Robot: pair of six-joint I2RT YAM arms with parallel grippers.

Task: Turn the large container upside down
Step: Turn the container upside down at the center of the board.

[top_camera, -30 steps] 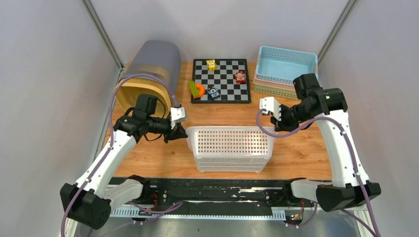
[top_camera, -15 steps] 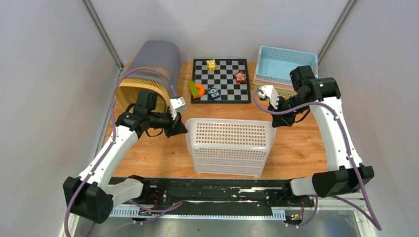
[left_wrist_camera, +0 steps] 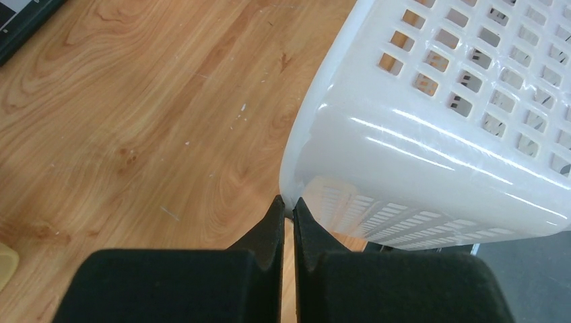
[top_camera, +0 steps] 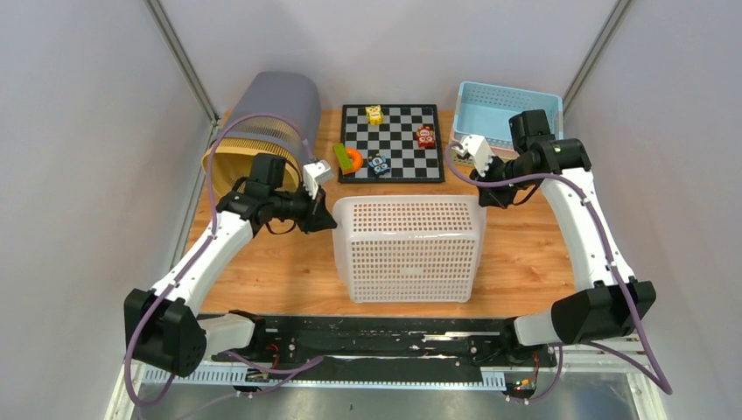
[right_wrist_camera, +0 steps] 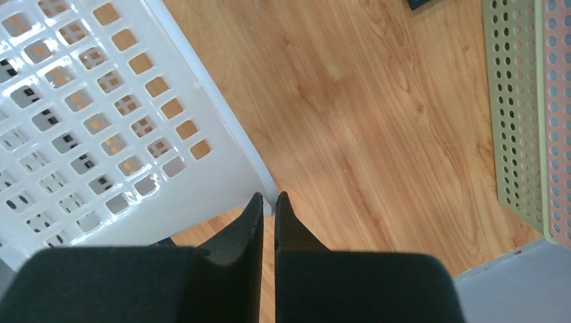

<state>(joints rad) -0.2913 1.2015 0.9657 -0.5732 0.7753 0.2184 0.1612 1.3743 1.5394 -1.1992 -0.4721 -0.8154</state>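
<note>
The large container (top_camera: 409,248) is a white perforated basket at the table's near middle, tipped so its holed bottom faces up toward the top camera. My left gripper (top_camera: 330,219) is shut on the rim at its far left corner, the thin edge pinched between the fingertips (left_wrist_camera: 277,205). My right gripper (top_camera: 482,198) is shut on the rim at the far right corner. The left wrist view shows the glossy container (left_wrist_camera: 431,134) wall above wood. In the right wrist view the container (right_wrist_camera: 101,121) fills the left.
A grey and yellow cylindrical bin (top_camera: 267,127) lies on its side at the far left. A chessboard (top_camera: 391,157) with small toys sits at the far middle. Stacked blue, pink and green baskets (top_camera: 494,109) stand at the far right, the green basket (right_wrist_camera: 515,101) close to my right gripper.
Both grippers moved away from the near edge, holding the rim. The container rotated from showing its side wall to showing its perforated bottom.
</note>
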